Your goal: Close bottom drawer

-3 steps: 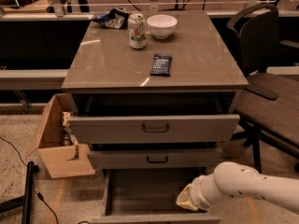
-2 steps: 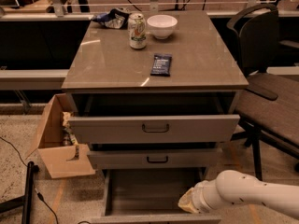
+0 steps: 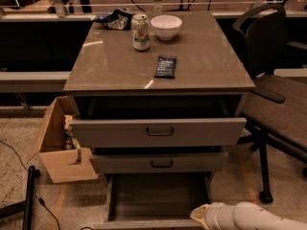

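Claw (image 3: 200, 214) low at right front corner of pulled-out bottom drawer (image 3: 158, 195); grip state: shut. Cardboard box (image 3: 64, 164) holds clutter.

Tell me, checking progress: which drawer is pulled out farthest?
The bottom drawer, lowest of three, box exposed; the gripper sits by its front right corner.

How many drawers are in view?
3, stacked under the tabletop: top drawer, middle drawer below it, bottom drawer pulled out farthest, with the gripper at its front right corner.

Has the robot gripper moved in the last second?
Yes. The gripper has sunk lower in view, toward the front edge of the open grey-tan bottom drawer.
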Robot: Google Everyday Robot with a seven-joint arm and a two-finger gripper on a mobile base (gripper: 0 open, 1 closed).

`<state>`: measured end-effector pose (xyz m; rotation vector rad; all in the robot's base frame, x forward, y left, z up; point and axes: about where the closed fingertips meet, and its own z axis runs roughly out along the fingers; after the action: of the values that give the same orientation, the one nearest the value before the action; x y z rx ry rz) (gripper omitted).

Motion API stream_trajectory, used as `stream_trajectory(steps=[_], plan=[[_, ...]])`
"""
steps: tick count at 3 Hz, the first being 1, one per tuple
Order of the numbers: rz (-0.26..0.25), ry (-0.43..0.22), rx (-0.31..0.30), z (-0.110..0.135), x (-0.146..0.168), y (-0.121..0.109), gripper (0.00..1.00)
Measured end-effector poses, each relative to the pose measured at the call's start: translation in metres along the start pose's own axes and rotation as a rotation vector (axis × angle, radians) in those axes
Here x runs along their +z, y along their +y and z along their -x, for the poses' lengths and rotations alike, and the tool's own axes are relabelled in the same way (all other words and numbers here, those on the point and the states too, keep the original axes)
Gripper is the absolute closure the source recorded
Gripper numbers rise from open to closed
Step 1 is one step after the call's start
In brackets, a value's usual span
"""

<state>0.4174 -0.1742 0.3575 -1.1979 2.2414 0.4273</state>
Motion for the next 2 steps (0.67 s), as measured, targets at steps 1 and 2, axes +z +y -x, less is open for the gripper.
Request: stream_trajectory(steps=[1, 2], plan=[[-0.022, -0.004, 0.087, -0.046, 0.024, 0.002, 1.00], [-0.036, -0.049, 0.153, -0.079, 0.043, 0.004, 1.00]])
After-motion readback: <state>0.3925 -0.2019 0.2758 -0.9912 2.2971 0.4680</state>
